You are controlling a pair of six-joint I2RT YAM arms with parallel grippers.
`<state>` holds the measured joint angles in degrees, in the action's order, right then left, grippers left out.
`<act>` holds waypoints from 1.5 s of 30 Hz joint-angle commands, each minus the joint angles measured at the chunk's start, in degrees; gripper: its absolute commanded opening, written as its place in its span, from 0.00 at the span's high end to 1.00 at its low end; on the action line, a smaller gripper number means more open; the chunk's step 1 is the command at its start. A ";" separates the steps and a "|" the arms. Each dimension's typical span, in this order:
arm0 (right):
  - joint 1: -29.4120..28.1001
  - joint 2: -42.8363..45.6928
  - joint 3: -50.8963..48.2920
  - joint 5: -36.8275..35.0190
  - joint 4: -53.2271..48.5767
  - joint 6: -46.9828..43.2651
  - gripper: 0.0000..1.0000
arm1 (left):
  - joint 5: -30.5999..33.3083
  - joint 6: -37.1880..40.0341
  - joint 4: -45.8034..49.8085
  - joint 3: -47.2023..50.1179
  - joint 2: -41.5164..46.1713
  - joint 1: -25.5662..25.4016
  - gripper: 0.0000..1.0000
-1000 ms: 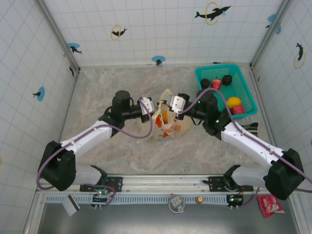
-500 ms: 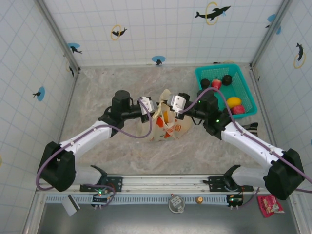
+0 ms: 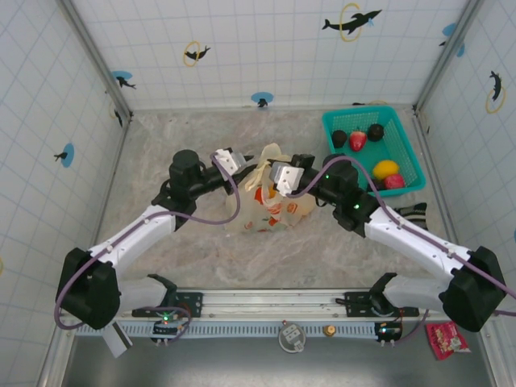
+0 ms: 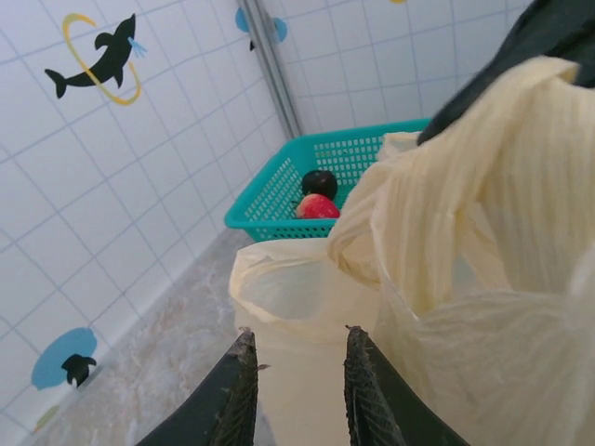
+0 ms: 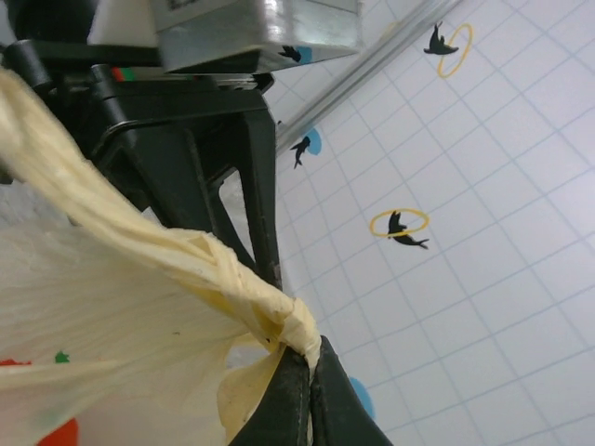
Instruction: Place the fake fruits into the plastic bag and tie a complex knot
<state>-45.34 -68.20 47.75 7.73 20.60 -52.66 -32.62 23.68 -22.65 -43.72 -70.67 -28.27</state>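
Observation:
The cream-yellow plastic bag (image 3: 270,205) stands at the table's middle, with an orange fake fruit (image 3: 272,192) showing inside it. My right gripper (image 3: 280,172) is shut on a twisted handle of the bag (image 5: 279,321), its jaws pinched together at the strand (image 5: 307,351). My left gripper (image 3: 229,158) hangs just left of the bag top, open. Its fingertips (image 4: 244,342) stand apart with nothing between them, and the bag's wall (image 4: 307,297) lies beyond the gap. More fake fruits, red (image 3: 357,139), dark brown (image 3: 376,132) and yellow (image 3: 387,169), lie in the basket.
The teal mesh basket (image 3: 407,149) sits at the back right, near the corner post; it also shows in the left wrist view (image 4: 279,190) with a red fruit (image 4: 317,207) and a dark one (image 4: 319,181). Tiled walls enclose three sides.
My left gripper has drawn back up and to the left, away from the bag top. The right gripper and the bag have stayed nearly in place, the handle still pinched.

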 commanded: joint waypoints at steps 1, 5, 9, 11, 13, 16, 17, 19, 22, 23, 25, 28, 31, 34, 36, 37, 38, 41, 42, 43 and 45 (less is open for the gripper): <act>-1.25 1.32 -3.21 -4.32 8.91 -7.91 1.00 | 2.81 -0.66 -0.70 -2.80 -1.41 0.08 0.71; -1.30 2.02 -4.24 -3.30 11.13 -7.17 1.00 | 2.06 -1.18 -3.09 -3.78 -2.45 0.06 0.70; -0.96 2.02 -4.31 -1.52 11.14 -4.97 1.00 | -4.03 0.47 -3.38 -4.57 -2.62 0.10 0.68; -0.84 1.82 -4.16 -0.99 11.05 -4.19 1.00 | -6.71 1.95 -2.37 -5.03 -3.03 0.14 0.67; -0.73 1.70 -4.16 -0.31 10.97 -3.44 1.00 | -8.37 3.32 0.23 -6.09 -3.91 0.13 0.67; -0.66 1.70 -4.02 0.21 10.79 -2.83 1.00 | -9.86 6.51 5.13 -7.09 -4.73 0.08 0.66; -0.59 1.73 -3.90 0.63 10.61 -2.43 1.00 | -10.23 7.22 6.25 -7.25 -4.90 0.06 0.66; -0.36 1.78 -3.81 1.46 10.29 -1.77 1.00 | -11.01 8.74 8.36 -7.47 -5.08 0.07 0.65; -0.03 1.63 -3.58 2.29 9.93 -1.06 1.00 | -11.33 11.70 12.13 -8.41 -5.52 0.07 0.64; -0.02 1.56 -3.58 2.29 9.74 -1.04 1.00 | -11.24 12.36 13.04 -8.59 -5.53 -0.03 0.64; -0.02 1.47 -3.57 2.52 9.74 -0.66 1.00 | -11.35 12.87 13.34 -8.55 -5.44 -0.11 0.63; 0.04 1.26 -3.45 2.97 9.94 0.17 1.00 | -11.77 12.81 13.28 -9.00 -5.86 -0.59 0.61; -0.05 0.74 -3.19 3.19 9.96 0.69 1.00 | -11.98 11.80 12.06 -9.11 -6.45 -1.11 0.59; -0.08 0.49 -2.94 3.38 9.91 1.32 1.00 | -12.52 8.54 8.02 -7.87 -6.36 -1.22 0.56; -0.17 0.52 -2.87 3.44 9.95 1.48 1.00 | -12.54 6.86 5.55 -7.00 -6.23 -1.19 0.53; -0.18 0.40 -2.84 3.45 9.97 1.59 1.00 | -12.52 6.03 4.75 -6.66 -6.23 -1.19 0.53; -0.17 0.30 -2.76 3.39 9.82 1.82 1.00 | -12.67 5.37 3.86 -6.35 -6.23 -1.25 0.53; -0.17 0.20 -2.64 3.35 9.57 1.93 1.00 | -13.11 3.77 1.78 -5.78 -6.58 -1.21 0.51; -0.14 0.15 -2.58 3.35 9.42 1.93 1.00 | -13.41 3.82 1.77 -5.79 -6.75 -1.25 0.51; -0.17 0.18 -2.58 3.33 9.37 1.88 1.00 | -13.62 3.82 1.79 -5.67 -6.85 -1.25 0.51; -0.12 0.11 -2.44 3.31 9.22 2.12 1.00 | -15.11 4.22 1.75 -5.45 -7.02 -1.31 0.51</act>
<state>-45.63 -67.88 43.94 10.55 27.38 -51.46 -44.16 28.60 -18.22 -50.24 -76.97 -28.99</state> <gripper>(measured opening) 0.043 0.488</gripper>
